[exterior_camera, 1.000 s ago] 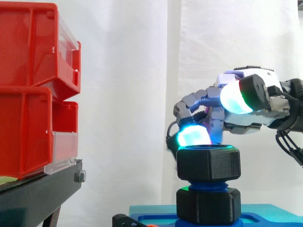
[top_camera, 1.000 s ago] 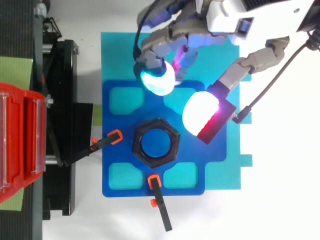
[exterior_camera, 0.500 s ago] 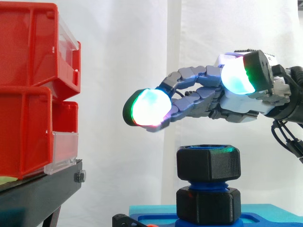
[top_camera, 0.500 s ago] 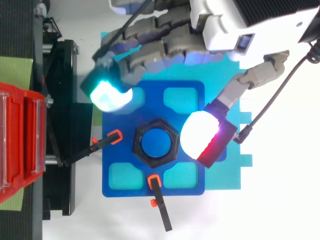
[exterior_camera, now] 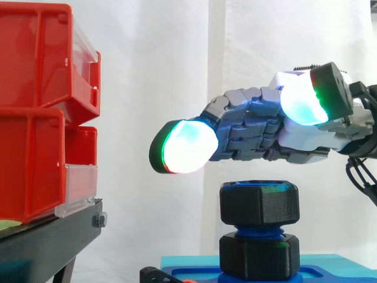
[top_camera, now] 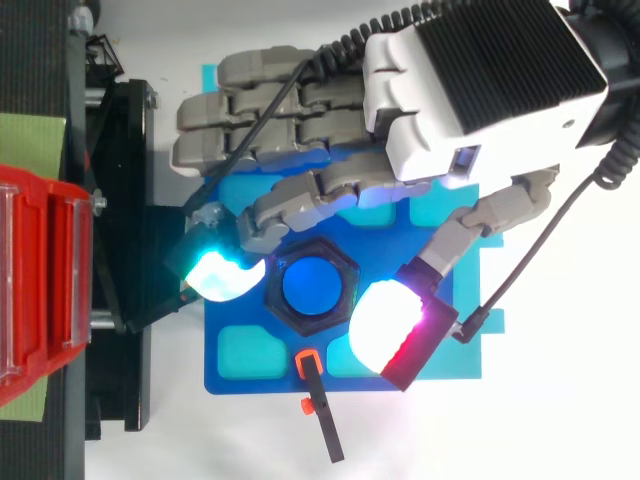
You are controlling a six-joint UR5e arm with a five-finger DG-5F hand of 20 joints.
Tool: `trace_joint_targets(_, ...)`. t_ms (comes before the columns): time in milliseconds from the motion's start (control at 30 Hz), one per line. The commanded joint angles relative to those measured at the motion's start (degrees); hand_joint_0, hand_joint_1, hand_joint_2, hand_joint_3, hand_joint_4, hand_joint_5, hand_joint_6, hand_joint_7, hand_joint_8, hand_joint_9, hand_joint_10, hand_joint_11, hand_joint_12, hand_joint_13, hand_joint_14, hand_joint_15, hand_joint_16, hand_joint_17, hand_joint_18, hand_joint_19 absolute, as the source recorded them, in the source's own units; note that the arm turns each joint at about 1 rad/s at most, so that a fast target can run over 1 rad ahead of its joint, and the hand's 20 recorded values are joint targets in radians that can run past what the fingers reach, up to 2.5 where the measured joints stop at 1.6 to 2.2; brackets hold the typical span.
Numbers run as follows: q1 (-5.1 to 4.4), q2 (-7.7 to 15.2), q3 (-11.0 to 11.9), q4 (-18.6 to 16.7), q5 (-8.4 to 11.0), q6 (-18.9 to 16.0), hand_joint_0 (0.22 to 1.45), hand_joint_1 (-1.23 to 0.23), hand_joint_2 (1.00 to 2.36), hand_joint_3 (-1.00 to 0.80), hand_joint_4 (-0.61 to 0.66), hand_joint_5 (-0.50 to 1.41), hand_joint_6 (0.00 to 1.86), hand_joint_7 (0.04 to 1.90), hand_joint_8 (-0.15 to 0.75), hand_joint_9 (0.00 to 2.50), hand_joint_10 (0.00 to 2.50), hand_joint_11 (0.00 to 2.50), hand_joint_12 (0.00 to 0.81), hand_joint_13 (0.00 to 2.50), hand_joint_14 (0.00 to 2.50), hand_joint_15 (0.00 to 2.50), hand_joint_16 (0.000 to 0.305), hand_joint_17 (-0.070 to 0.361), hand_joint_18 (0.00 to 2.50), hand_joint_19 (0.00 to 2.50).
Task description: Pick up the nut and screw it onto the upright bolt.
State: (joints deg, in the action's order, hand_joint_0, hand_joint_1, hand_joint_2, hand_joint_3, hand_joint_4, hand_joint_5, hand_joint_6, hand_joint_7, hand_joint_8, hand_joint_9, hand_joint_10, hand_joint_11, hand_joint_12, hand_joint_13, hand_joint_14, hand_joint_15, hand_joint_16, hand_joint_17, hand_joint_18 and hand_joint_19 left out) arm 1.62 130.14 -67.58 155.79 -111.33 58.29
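robot hand (top_camera: 480,90) open, fingers straight, hovering above nut (exterior_camera: 259,203) on bolt (top_camera: 310,285)

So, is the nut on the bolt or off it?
On it. From the side the nut sits atop the bolt; from above the blue bolt end shows in its hole. The hand hangs open above.

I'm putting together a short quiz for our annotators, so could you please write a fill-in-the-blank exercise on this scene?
1. In the side view, the hand hovers ___ the black nut without touching it.
2. Seen from the top, the nut's outline has ___ sides.
3. The bolt end showing inside the nut is coloured ___.
4. The stacked bins to the left of the nut are ___.

Missing words: above; six; blue; red.
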Motion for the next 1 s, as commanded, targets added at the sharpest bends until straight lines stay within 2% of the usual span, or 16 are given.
trace_joint_targets(0,-0.04,0.4,-0.1,0.1,0.06,0.0,0.44,-0.19,1.00,-0.50,0.00,-0.28,0.50,0.50,0.100,0.00,0.00,0.00,0.299,0.00,0.00,0.00,0.046,0.103,0.00,0.00)
trace_joint_targets(300,-0.04,0.6,-0.1,-0.2,0.15,0.0,0.43,-0.16,1.00,-0.50,0.01,-0.28,0.50,0.50,0.102,0.00,0.00,0.00,0.304,0.00,0.00,0.00,0.048,0.108,0.00,0.00)
trace_joint_targets(433,-0.04,0.6,-1.0,-0.3,0.15,0.0,0.43,-0.15,1.00,-0.50,0.05,-0.26,0.50,0.53,0.119,0.00,0.00,0.00,0.306,0.00,0.00,0.00,0.047,0.107,0.00,0.00)
trace_joint_targets(567,-0.04,0.6,-2.1,-1.5,0.15,0.0,0.43,-0.16,1.00,-0.50,0.12,-0.22,0.50,0.67,0.156,0.00,0.00,0.00,0.310,0.00,0.00,0.00,0.044,0.100,0.00,0.00)
trace_joint_targets(700,-0.04,0.6,-2.2,-2.3,0.15,0.0,0.44,-0.18,1.00,-0.50,0.13,-0.20,0.50,0.78,0.183,0.05,0.00,0.00,0.313,0.00,0.00,0.00,0.040,0.090,0.00,0.00)
trace_joint_targets(967,0.40,0.6,-2.1,-2.6,0.15,0.0,0.46,-0.24,1.00,-0.50,0.19,-0.16,0.50,1.00,0.217,0.25,0.00,0.00,0.308,0.16,0.00,0.00,0.035,0.079,0.00,0.00)
